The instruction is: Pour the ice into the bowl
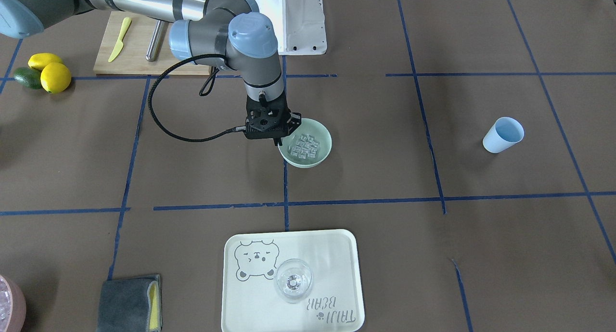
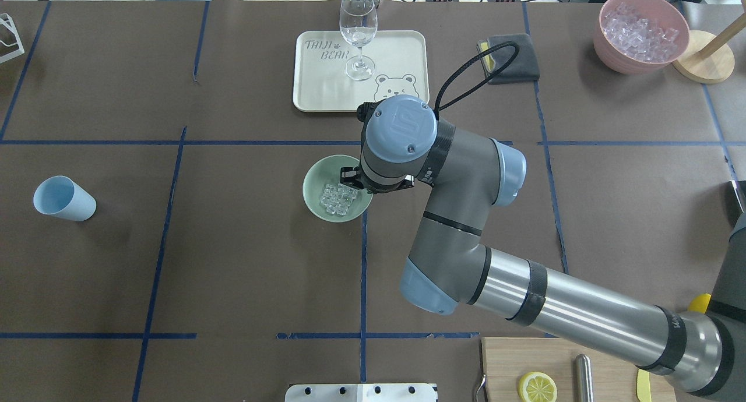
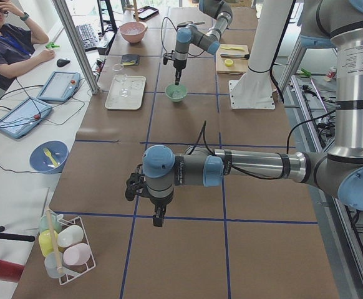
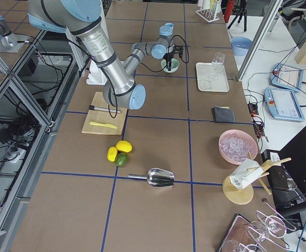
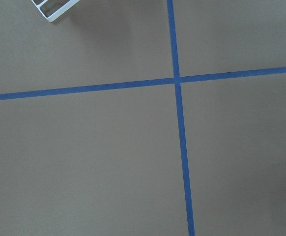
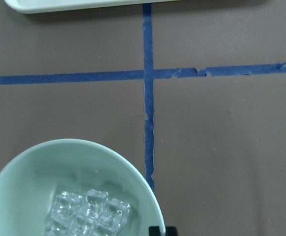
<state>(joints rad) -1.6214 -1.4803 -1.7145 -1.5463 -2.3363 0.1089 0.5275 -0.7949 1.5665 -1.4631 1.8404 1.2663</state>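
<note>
— Where's the ice?

— In the bowl. Clear cubes, clumped on the bottom. The bowl sits upright mid-table, beside a crossing of the blue tape lines.

— Right arm?

— Reached out over it, wrist pointing straight down. The right gripper is at the bowl's rim, on the robot's right-hand side of it. The fingers look drawn close together. They pinch the rim.

— And the left?

— The left gripper hangs over bare table, well away from the bowl. It's seen only from the table's end, so I can't tell its fingers' spread. Its wrist camera shows nothing but brown paper, tape and the corner of a white wire rack.

— Anything else?

— The blue cup, well apart to the robot's left. A glass stands on the bear tray, across from the bowl.
</note>
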